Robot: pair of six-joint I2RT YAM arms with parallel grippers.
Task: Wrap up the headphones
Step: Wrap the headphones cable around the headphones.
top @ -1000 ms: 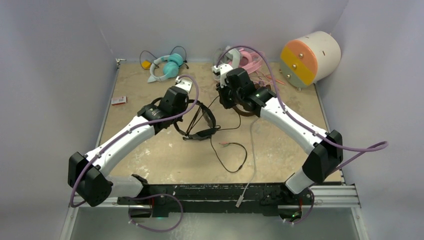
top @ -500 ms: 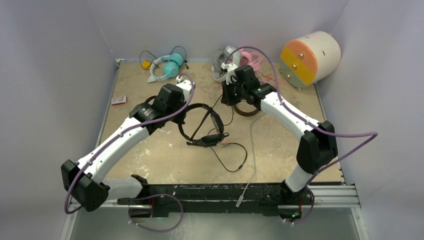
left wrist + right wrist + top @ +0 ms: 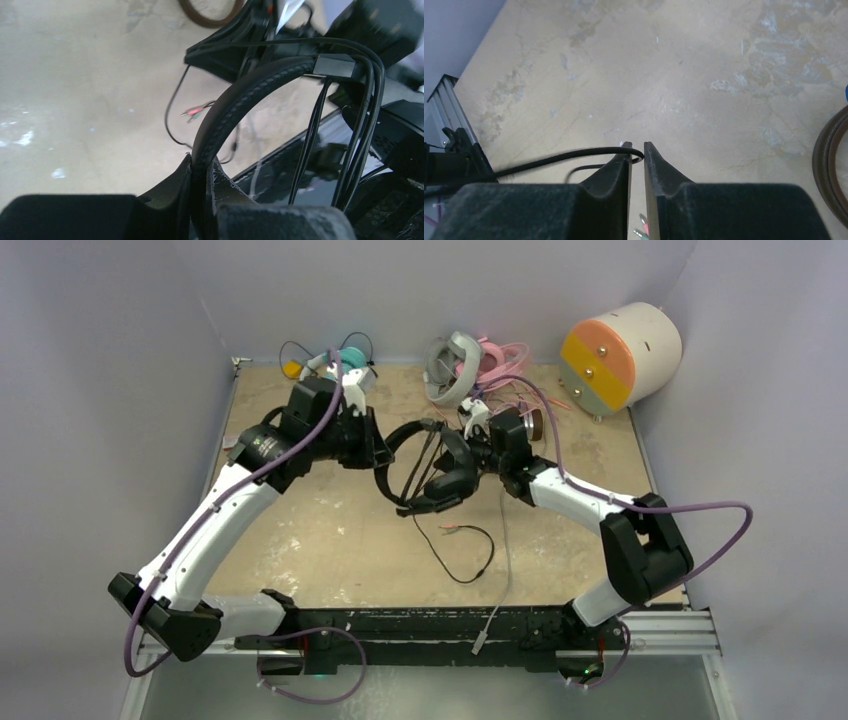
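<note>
The black headphones (image 3: 430, 465) hang above the middle of the desk (image 3: 330, 540), with the headband running left to right between the arms. The left gripper (image 3: 372, 452) is clamped on the headband's left end. The right gripper (image 3: 480, 452), just right of the ear cups, is pinched nearly together on the thin cable (image 3: 554, 159), whose loose end trails nearer. A second ago the set lay lower and nearer, the right gripper off at the far side
</note>
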